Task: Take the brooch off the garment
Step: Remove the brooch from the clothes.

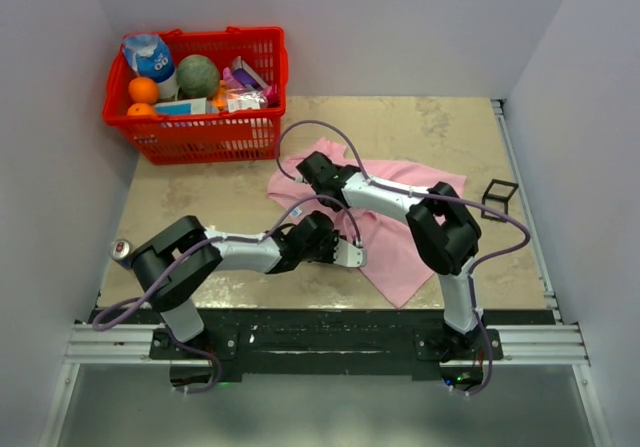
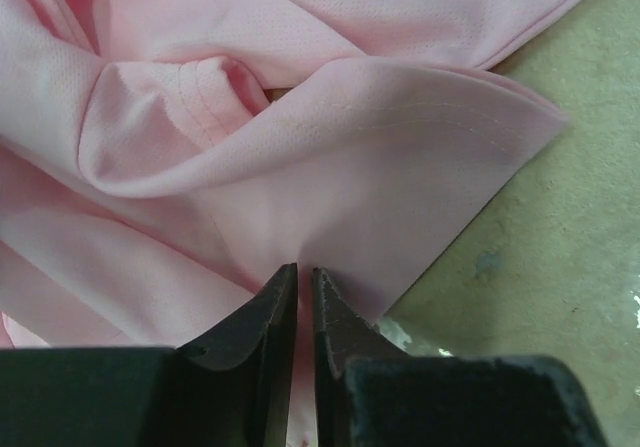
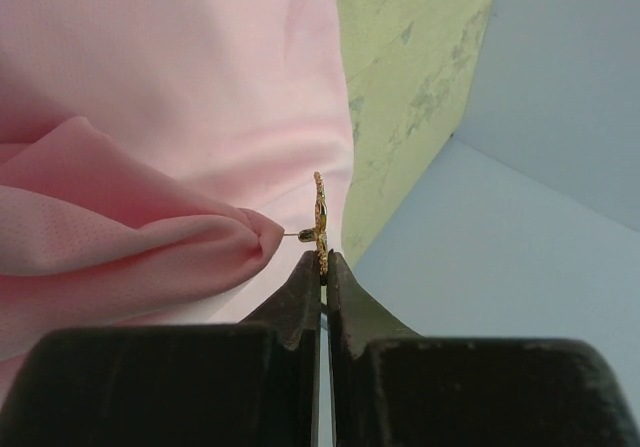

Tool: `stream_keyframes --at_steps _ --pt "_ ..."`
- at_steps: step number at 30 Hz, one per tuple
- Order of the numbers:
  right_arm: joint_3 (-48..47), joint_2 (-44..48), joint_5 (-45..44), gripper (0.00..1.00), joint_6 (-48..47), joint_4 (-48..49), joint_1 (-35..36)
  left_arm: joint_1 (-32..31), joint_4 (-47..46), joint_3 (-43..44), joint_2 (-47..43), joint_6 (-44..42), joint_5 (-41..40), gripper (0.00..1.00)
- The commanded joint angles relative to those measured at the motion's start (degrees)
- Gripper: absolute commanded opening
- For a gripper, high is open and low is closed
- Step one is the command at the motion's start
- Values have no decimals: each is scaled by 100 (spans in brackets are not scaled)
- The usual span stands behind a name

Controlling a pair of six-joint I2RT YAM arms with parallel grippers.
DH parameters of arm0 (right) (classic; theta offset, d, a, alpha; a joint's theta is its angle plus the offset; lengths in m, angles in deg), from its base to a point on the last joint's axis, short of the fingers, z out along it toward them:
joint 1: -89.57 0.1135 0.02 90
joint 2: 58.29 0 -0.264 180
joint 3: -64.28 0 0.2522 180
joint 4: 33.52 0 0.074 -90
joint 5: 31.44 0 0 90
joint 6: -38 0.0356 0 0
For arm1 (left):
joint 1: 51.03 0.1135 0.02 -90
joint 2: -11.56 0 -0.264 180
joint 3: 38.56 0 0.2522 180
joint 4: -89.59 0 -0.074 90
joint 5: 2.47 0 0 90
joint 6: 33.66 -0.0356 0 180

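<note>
The garment (image 1: 405,229), a light pink T-shirt, lies crumpled on the table right of centre. The brooch (image 3: 320,212), a small gold pin seen edge-on, is clamped between the tips of my right gripper (image 3: 324,259). Its thin pin still reaches left into a puckered fold of the garment (image 3: 150,252). In the top view my right gripper (image 1: 303,173) sits over the shirt's upper left part; the brooch is too small to make out there. My left gripper (image 2: 304,272) has its jaws nearly together, with a layer of pink cloth (image 2: 350,167) pinched between them near the shirt's near edge (image 1: 352,256).
A red basket (image 1: 205,139) holding oranges, a bottle and packets stands at the back left. A small black frame-like stand (image 1: 499,195) sits by the right edge. A small round object (image 1: 121,249) lies at the table's left edge. Grey walls close in both sides.
</note>
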Motion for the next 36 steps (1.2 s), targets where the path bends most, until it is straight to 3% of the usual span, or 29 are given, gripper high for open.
stream_keyframes --at_steps 1,3,11,15,20,25,26,27,29,30,31,33,36 --pt "338 148 -198 0 -63 157 1 -63 943 356 331 -566 83 15" --pt "515 139 -303 0 -326 340 1 -63 1444 295 446 -830 170 14" --pt "1192 183 -708 0 -1731 1649 -43 -151 1884 -13 551 -998 127 7" --pt "1666 297 -892 0 -2786 3516 -87 -186 2104 -197 578 -919 118 5" --pt "1597 140 -875 0 -3184 4358 -412 -265 2377 -566 402 -831 118 3" --pt "396 130 -533 0 -1920 2989 -685 -274 2464 -857 42 -542 197 1" --pt "192 148 -341 0 -1274 2630 -746 -274 2500 -866 15 -462 215 1" --pt "-114 130 279 0 -789 1348 -781 -274 2526 -849 -28 -374 215 0" --pt "-1168 -61 1159 0 578 41 -886 -195 2579 -787 -396 -23 337 0" --pt "-1868 -167 1608 0 952 -1202 -922 -116 2597 -752 -624 74 460 0" --pt "-2101 -238 2326 0 1574 -1632 -948 -11 2588 -743 -1105 266 661 0" --pt "-2436 -327 2892 0 2035 -2379 -1045 16 2605 -656 -1504 469 681 2" --pt "-2236 40 3991 0 2423 -2672 -1080 288 2982 -209 -1839 961 987 10"
